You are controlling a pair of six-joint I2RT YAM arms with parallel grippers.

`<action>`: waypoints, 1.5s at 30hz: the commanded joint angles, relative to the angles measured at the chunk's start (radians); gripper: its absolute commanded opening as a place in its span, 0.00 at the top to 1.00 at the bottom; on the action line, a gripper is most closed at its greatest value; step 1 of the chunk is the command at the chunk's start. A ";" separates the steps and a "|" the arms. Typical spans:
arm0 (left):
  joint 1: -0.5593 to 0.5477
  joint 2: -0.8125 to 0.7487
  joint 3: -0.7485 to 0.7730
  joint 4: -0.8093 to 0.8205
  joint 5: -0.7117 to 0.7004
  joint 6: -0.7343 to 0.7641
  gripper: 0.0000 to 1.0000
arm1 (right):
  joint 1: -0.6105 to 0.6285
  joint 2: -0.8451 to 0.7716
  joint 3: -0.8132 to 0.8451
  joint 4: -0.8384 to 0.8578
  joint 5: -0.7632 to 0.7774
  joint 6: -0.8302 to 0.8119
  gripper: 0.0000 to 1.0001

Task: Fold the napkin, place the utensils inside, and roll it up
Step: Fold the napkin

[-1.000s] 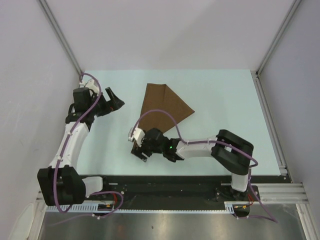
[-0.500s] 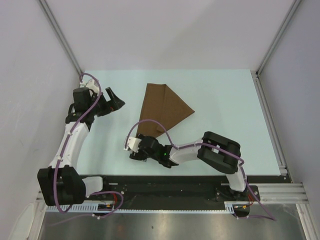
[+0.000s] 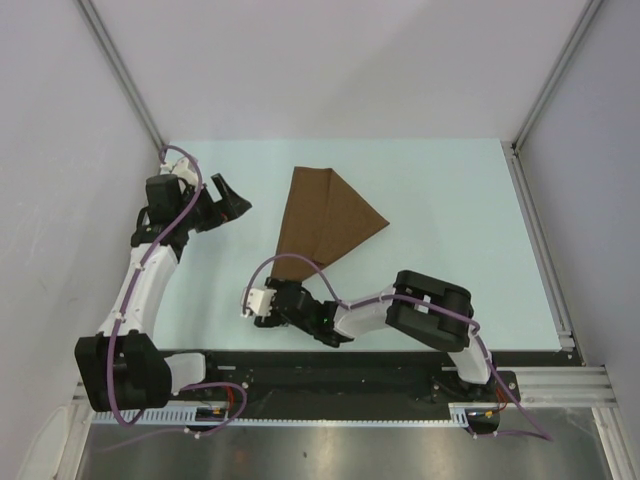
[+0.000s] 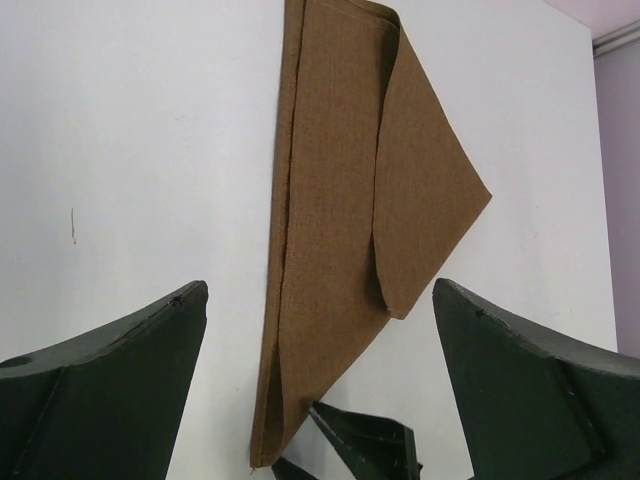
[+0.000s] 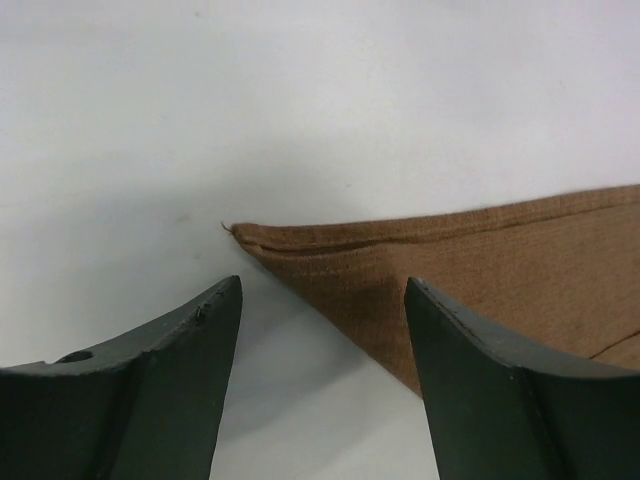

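Counted one napkin point(image 3: 325, 215): soft, limp, light, folded flat on the counter point(image 3: 450, 200), corner tip just ahead of the right hand point(image 5: 322, 290), jaws apart, gripping nothing. Judged that layered corner the best pinch point. Counted two hands; left hand point(image 4: 320, 290) agape, napkin ahead. Saw no fork.

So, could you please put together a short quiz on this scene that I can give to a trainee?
1. True or false: a fork lies on top of the napkin.
2. Which gripper is down at the napkin's pointed near corner? A) the left gripper B) the right gripper C) neither
3. Fill in: the napkin lies folded on the table, and the jaws of both grippers stand ____.
Key: 1 false, no fork shows in any view; 2 B; 3 open.
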 commanded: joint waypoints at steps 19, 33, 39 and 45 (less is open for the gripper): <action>0.007 -0.006 0.004 0.033 0.037 -0.013 0.00 | -0.024 0.082 0.066 -0.100 -0.108 0.025 0.56; 0.009 -0.003 0.006 0.033 0.037 -0.012 0.00 | -0.133 -0.037 0.089 -0.140 -0.357 0.302 1.00; 0.007 0.002 0.007 0.030 0.034 -0.010 0.00 | -0.295 -0.208 0.025 -0.051 -0.421 0.558 1.00; 0.009 0.004 0.006 0.032 0.037 -0.013 0.00 | -0.521 -0.320 -0.114 0.151 -0.496 0.861 1.00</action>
